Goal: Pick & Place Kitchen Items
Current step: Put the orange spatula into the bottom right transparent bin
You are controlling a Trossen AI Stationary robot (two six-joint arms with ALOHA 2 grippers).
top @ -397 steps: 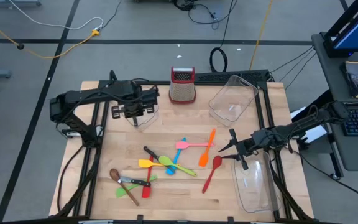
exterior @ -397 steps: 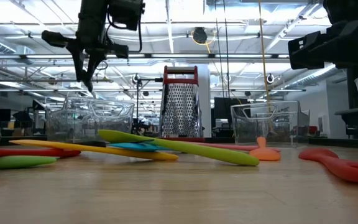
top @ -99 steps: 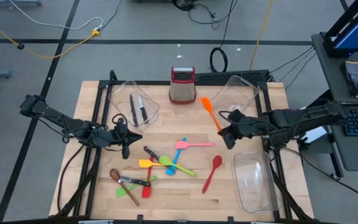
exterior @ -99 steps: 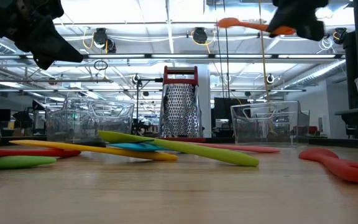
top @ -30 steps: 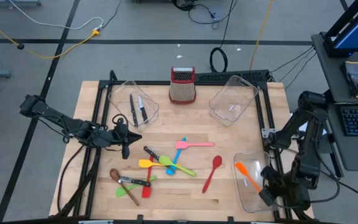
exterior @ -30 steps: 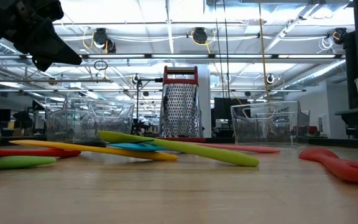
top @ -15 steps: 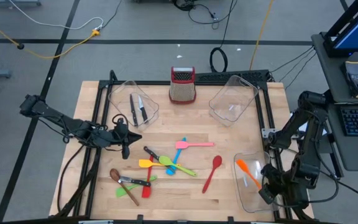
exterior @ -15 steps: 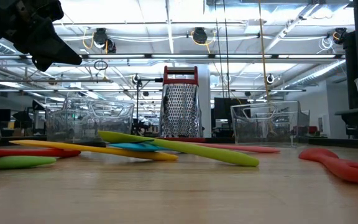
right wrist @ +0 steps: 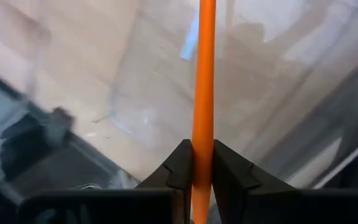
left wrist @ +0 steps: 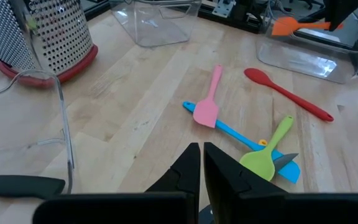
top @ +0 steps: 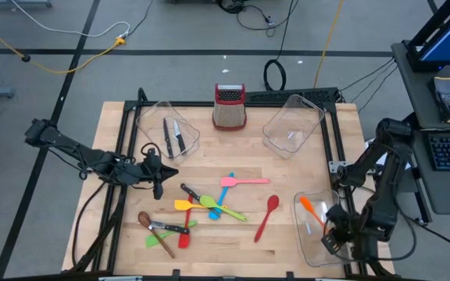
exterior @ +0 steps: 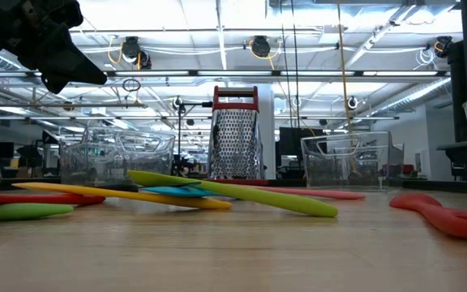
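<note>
My right gripper is shut on an orange spatula over the clear bin at the table's near right. My left gripper hovers shut and bare at the table's left side, above the wood. Two black-handled knives lie in the far left bin. Loose on the table lie a pink spatula, a red spoon, and a heap of blue, yellow and green spatulas. Nearer the front left are a brown spoon and a knife. My right gripper pinches the orange spatula's handle between its two fingers, toward the end away from the blade. The fingers slant steeply down, and the handle runs on forward out of them. The spatula is lifted, its blade above the bin's rim.
A metal box grater with a red top stands at the far edge's middle. A third clear bin sits tilted at the far right. Bare wood lies between the utensil heap and the near edge.
My right gripper has tipped further downward over the near right bin, carrying the orange spatula a little toward the table's far edge.
</note>
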